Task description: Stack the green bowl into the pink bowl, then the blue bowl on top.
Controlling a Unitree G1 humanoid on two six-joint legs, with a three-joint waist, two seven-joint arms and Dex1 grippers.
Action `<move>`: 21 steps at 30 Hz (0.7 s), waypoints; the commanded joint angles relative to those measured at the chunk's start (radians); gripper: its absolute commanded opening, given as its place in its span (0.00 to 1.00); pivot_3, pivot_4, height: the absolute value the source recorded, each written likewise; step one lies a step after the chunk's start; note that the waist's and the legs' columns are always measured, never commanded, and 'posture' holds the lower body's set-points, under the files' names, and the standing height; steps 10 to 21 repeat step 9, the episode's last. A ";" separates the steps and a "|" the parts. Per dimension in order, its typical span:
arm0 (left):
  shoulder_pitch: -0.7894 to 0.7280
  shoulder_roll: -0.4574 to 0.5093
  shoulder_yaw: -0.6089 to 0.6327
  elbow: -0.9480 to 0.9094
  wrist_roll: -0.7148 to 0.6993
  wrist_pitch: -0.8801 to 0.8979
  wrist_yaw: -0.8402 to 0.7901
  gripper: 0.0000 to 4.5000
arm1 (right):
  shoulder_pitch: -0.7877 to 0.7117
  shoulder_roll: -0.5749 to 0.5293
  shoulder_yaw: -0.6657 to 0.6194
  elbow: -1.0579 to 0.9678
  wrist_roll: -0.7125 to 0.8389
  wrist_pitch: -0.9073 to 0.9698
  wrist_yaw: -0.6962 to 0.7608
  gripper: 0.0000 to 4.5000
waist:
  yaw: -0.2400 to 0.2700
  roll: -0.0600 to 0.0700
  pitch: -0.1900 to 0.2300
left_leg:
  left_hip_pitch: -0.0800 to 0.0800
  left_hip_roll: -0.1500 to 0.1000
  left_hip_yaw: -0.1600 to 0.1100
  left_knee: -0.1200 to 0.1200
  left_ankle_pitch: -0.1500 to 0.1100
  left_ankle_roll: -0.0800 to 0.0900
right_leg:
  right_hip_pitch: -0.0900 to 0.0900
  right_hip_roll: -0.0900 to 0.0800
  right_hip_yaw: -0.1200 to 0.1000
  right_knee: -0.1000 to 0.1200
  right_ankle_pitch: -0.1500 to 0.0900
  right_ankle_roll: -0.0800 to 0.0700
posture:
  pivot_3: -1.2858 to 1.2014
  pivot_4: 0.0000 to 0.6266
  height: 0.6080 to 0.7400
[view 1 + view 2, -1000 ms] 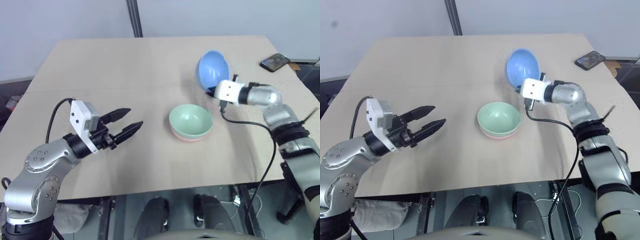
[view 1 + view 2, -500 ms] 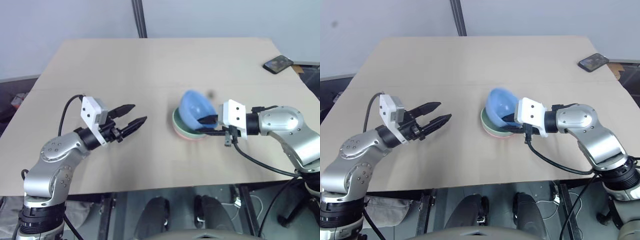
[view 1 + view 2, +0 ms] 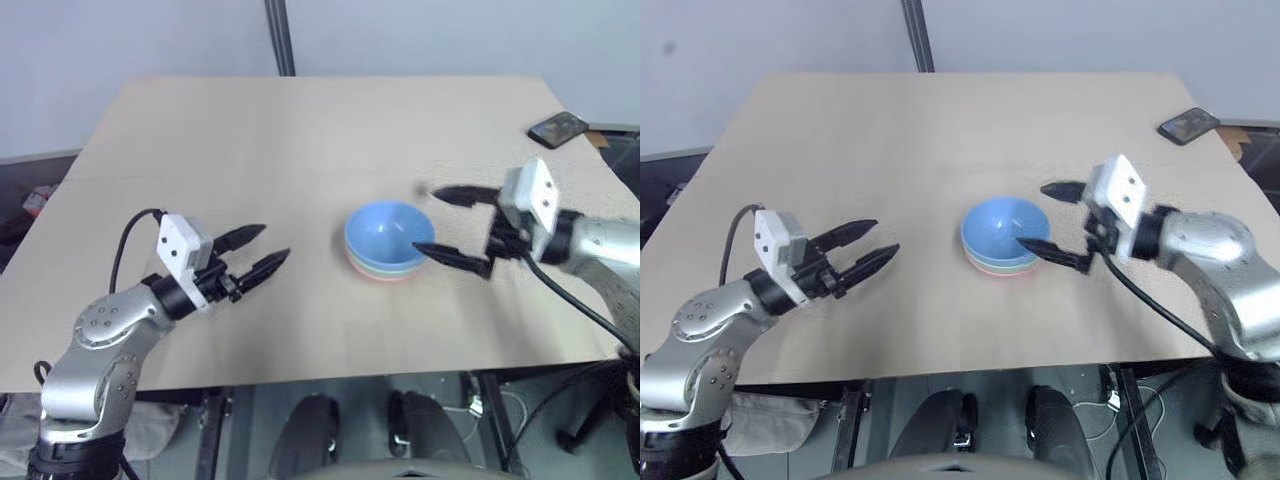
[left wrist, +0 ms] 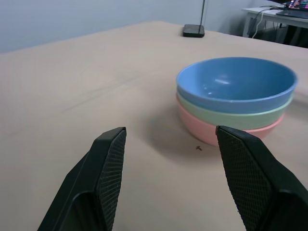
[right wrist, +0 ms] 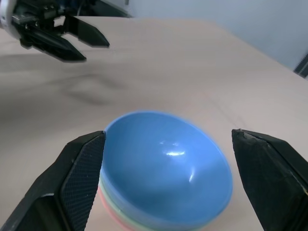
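Note:
The blue bowl (image 3: 385,228) sits nested on top of the green bowl (image 4: 236,118), which rests in the pink bowl (image 4: 211,133), all upright in one stack at the middle of the table (image 3: 250,140). My right gripper (image 3: 425,220) is open just to the right of the stack, one finger beyond the stack's right rim and one nearer, and holds nothing. In the right wrist view the blue bowl (image 5: 166,168) lies between and beyond its spread fingers (image 5: 82,168). My left gripper (image 3: 275,241) is open and empty to the left of the stack, pointing at it.
A black phone (image 3: 557,128) lies at the table's far right corner. A dark pole (image 3: 280,40) rises behind the far edge. The table's front edge runs close below both arms.
My right gripper carried the blue bowl from the far right onto the green bowl, let it go, opened wide and drew back to the right. The left gripper stayed open and sank a little.

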 commanded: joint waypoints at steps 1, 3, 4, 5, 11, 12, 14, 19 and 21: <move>0.085 0.031 0.109 -0.062 -0.061 0.004 -0.052 0.70 | 0.163 -0.054 -0.162 0.043 -0.026 -0.060 0.059 0.98 | 0.000 0.001 0.000 | 0.000 0.000 0.001 0.000 0.001 -0.001 | 0.000 -0.001 0.001 0.000 0.000 0.000 | 0.52 0.24 1.00; 0.140 0.048 0.152 -0.089 -0.094 0.019 -0.072 0.70 | 0.235 -0.067 -0.210 0.064 -0.027 -0.080 0.072 0.98 | -0.004 0.001 0.000 | -0.001 0.000 0.003 0.000 0.000 -0.001 | -0.001 0.000 0.002 -0.001 -0.001 0.000 | 0.52 0.24 1.00; 0.158 0.055 0.168 -0.096 -0.105 0.024 -0.077 0.70 | 0.252 -0.070 -0.224 0.071 -0.026 -0.089 0.074 0.98 | -0.007 0.001 0.000 | 0.000 0.000 0.003 0.000 -0.001 0.001 | -0.001 0.000 0.003 0.000 -0.001 0.000 | 0.52 0.24 1.00; 0.176 0.063 0.185 -0.100 -0.111 0.028 -0.084 0.70 | 0.265 -0.074 -0.237 0.080 -0.028 -0.099 0.077 0.98 | -0.008 0.001 0.000 | 0.001 0.000 0.004 0.000 -0.001 0.002 | -0.001 0.000 0.004 0.000 -0.001 0.001 | 0.52 0.24 1.00; 0.223 0.085 0.237 -0.099 -0.140 0.040 -0.110 0.70 | 0.289 -0.083 -0.259 0.100 -0.033 -0.118 0.079 0.98 | -0.008 0.002 0.000 | 0.006 0.002 0.004 0.000 -0.001 0.001 | 0.001 0.002 0.004 0.002 -0.003 0.005 | 0.52 0.24 1.00; 0.223 0.085 0.237 -0.099 -0.140 0.040 -0.110 0.70 | 0.289 -0.083 -0.259 0.100 -0.033 -0.118 0.079 0.98 | -0.008 0.002 0.000 | 0.006 0.002 0.004 0.000 -0.001 0.001 | 0.001 0.002 0.004 0.002 -0.003 0.005 | 0.52 0.24 1.00; 0.223 0.085 0.237 -0.099 -0.140 0.040 -0.110 0.70 | 0.289 -0.083 -0.259 0.100 -0.033 -0.118 0.079 0.98 | -0.008 0.002 0.000 | 0.006 0.002 0.004 0.000 -0.001 0.001 | 0.001 0.002 0.004 0.002 -0.003 0.005 | 0.52 0.24 1.00; 0.223 0.085 0.237 -0.099 -0.140 0.040 -0.110 0.70 | 0.289 -0.083 -0.259 0.100 -0.033 -0.118 0.079 0.98 | -0.008 0.002 0.000 | 0.006 0.002 0.004 0.000 -0.001 0.001 | 0.001 0.002 0.004 0.002 -0.003 0.005 | 0.52 0.24 1.00; 0.223 0.085 0.237 -0.099 -0.140 0.040 -0.110 0.70 | 0.289 -0.083 -0.259 0.100 -0.033 -0.118 0.079 0.98 | -0.008 0.002 0.000 | 0.006 0.002 0.004 0.000 -0.001 0.001 | 0.001 0.002 0.004 0.002 -0.003 0.005 | 0.52 0.24 1.00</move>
